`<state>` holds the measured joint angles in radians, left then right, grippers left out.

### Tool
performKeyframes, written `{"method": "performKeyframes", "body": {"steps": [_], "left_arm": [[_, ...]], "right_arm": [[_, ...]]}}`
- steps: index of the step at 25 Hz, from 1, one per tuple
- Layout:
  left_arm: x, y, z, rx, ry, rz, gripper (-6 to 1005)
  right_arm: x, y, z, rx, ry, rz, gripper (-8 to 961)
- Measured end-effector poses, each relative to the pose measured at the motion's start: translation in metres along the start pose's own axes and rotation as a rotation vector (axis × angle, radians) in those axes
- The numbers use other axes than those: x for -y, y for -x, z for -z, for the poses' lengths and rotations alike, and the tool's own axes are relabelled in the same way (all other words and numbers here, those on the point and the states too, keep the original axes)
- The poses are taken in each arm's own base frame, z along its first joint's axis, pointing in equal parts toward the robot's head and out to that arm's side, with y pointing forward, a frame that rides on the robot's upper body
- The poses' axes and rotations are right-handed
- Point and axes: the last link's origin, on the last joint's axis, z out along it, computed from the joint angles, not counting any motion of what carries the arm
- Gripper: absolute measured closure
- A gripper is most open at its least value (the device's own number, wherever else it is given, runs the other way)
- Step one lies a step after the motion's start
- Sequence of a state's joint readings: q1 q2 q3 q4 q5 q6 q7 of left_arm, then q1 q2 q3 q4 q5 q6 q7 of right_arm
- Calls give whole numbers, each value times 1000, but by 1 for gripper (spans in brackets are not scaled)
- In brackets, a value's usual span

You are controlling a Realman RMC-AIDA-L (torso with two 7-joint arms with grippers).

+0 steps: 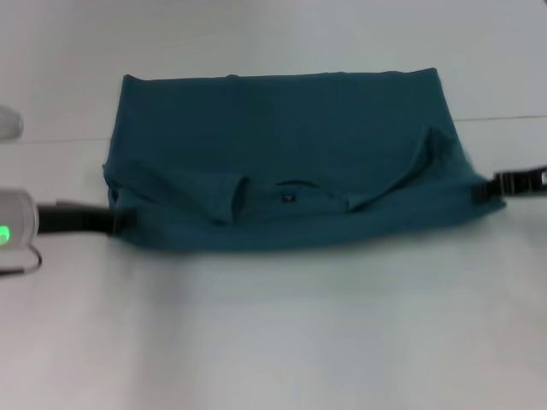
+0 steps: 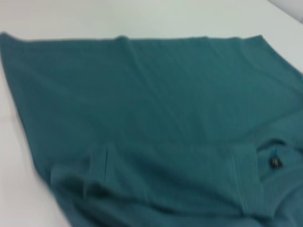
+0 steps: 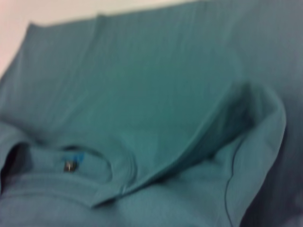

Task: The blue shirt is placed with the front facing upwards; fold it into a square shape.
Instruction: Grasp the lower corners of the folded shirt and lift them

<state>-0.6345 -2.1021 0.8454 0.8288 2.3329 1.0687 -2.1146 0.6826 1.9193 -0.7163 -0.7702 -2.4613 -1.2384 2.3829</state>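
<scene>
Folded blue shirt [image 1: 291, 162] (collar nearest) on white table [image 1: 282, 342], grippers' fingers' closed.

The blue shirt [image 1: 282, 145] is soft matt knit cloth, lying on a smooth, faintly glossy white table [image 1: 273, 342].

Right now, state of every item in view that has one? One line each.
blue shirt: folded over into a wide band, front side up, no lettering showing, both sleeves turned in; not yet square.
neck label: exposed at the collar, near the front edge.
left gripper: at the shirt's left front corner, a little above the table.
right gripper: at the shirt's right front corner.
</scene>
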Motion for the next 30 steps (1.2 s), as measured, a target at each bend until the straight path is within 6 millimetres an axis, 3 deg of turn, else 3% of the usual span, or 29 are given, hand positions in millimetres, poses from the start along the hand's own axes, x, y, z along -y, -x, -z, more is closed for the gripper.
{"method": "performKeyframes", "body": {"steps": [1,5,6,10,13,17,30], "left_arm": [[3,-19,3,-7,0,-7,986],[5,-43,5,-13,-1,-22,986],[6,-68,7,-20,0,-45,986],[5,-88,9,-27,1,-65,986],[4,-89,9,-24,5,-52,986],[6,-69,12,4,25,-19,985],[-10,26,31,84,122,53,986]], "right_arm": [[-1,8,3,13,-1,-1,916],[-9,39,11,62,-6,23,913],[-12,47,13,76,-8,32,912],[-20,71,24,118,-29,72,909],[-18,74,29,114,-45,69,907],[-12,57,32,68,-31,47,904],[8,-49,25,-93,24,-74,894]]}}
